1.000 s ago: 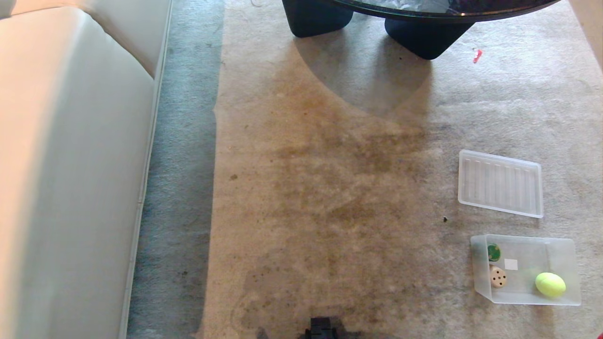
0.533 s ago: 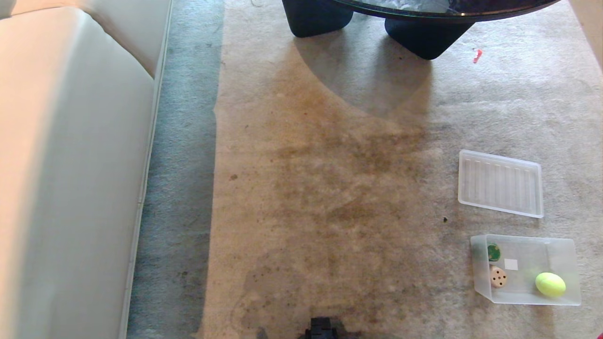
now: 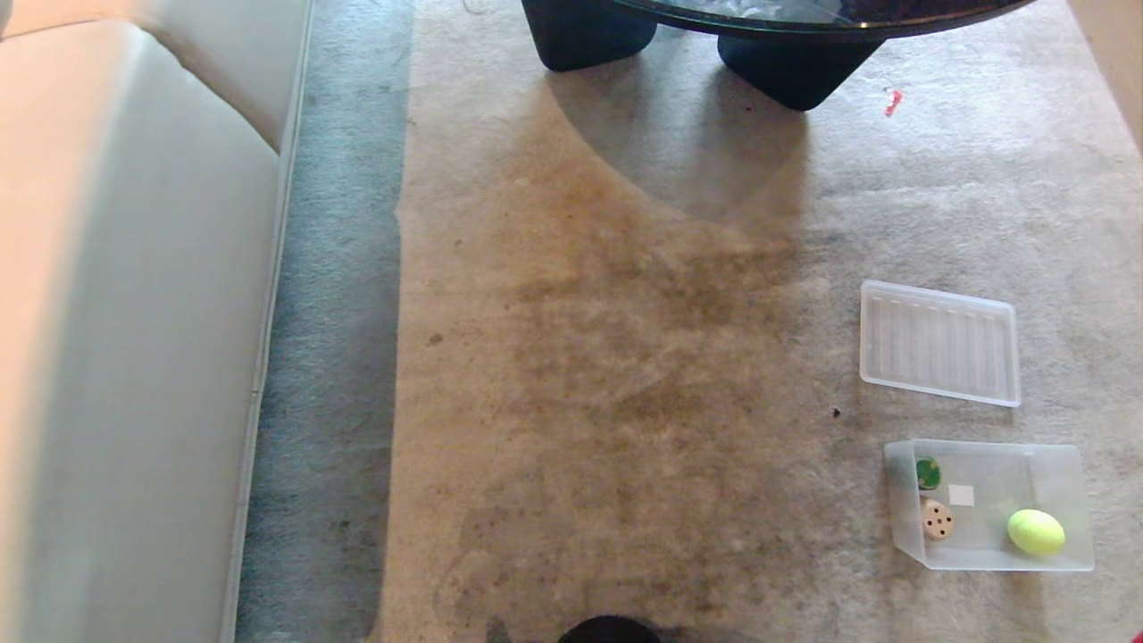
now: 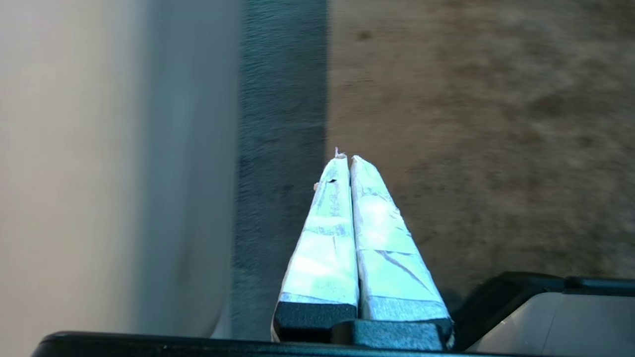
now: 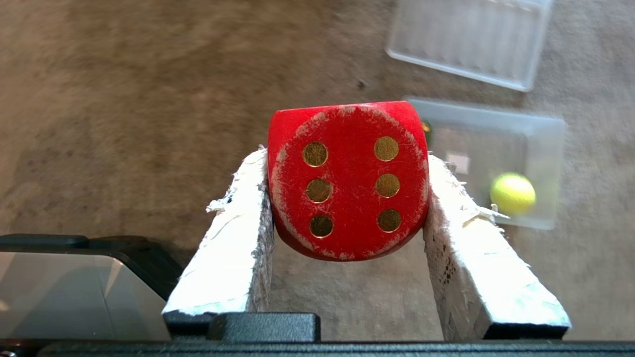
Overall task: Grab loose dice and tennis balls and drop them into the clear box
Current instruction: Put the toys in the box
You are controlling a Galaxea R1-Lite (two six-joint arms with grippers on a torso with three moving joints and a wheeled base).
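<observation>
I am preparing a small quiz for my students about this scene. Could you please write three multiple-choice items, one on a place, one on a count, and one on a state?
1. Where is the tennis ball?
A. Inside the clear box
B. On the ribbed lid
C. Under the dark table

2. How many gold dots are on the face of the red die toward the right wrist camera?
A. Two
B. Four
C. Six

3. What is the right gripper doing?
A. Standing open and empty
B. Clamped on the red die
C. Gripping the green die

Answers: 1 A, the ball lies in the box beside the beige die; 2 C, two rows of three; 3 B, both fingers press the die's sides.
</observation>
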